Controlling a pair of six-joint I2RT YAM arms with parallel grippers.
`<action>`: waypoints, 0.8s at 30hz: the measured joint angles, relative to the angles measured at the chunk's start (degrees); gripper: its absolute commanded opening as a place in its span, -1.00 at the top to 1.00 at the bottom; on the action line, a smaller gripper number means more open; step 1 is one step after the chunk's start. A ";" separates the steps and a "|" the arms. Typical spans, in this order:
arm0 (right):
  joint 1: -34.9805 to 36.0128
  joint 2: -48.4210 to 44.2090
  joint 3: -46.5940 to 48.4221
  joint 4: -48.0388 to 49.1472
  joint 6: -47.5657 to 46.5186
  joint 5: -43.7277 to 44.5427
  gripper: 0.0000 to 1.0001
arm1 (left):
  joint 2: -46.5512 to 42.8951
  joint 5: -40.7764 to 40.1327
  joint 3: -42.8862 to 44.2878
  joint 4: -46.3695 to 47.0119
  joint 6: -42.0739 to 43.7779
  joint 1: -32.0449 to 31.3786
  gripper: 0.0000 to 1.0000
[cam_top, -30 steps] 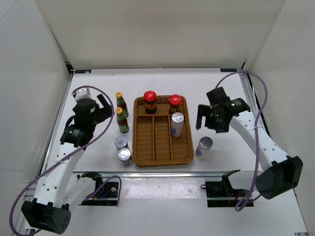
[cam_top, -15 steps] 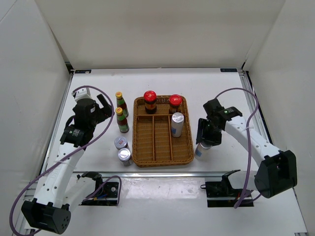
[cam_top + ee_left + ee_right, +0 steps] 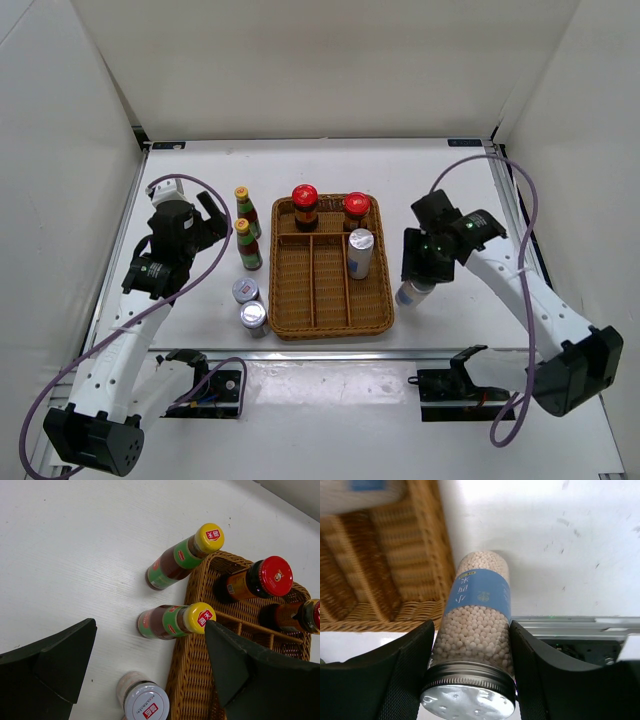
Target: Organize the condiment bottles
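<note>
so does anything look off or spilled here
Nothing spilled or damaged, and every cap in view is on. The only item not standing free is the white shaker just right of the wicker tray, clamped in the right gripper.

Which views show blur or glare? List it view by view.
Top external: even, soft light, faint shadows on the table, nothing blurred. Left wrist: the yellow-capped bottles are sharp; the left gripper shows dark, featureless fingers. Right wrist: the white shaker held in the right gripper is sharp, its silver lid catches glare, the wicker tray behind is smeared.
</note>
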 measured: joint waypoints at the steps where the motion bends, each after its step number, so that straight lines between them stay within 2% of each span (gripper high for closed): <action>1: 1.01 0.00 2.23 -0.98 0.02 0.92 0.66 | 0.00 0.00 0.00 0.00 0.00 0.00 -1.00; 9: 8.02 1.51 14.91 -2.60 1.20 4.52 0.68 | 0.00 0.00 0.00 0.00 0.00 0.00 -1.00; 19: 16.41 13.70 15.93 -0.24 3.45 4.20 0.68 | 0.00 0.00 0.00 0.00 0.04 0.00 -1.00; 21: 16.72 15.39 15.69 0.59 3.89 3.93 0.55 | 0.00 0.00 0.00 0.00 0.04 0.00 -1.00; 23: 16.72 16.65 15.23 1.46 4.09 3.85 0.33 | 0.00 0.00 0.00 0.00 0.04 0.00 -1.00; 24: 16.72 16.94 14.71 1.99 4.17 3.72 0.29 | 0.00 0.00 0.00 0.00 0.04 0.00 -1.00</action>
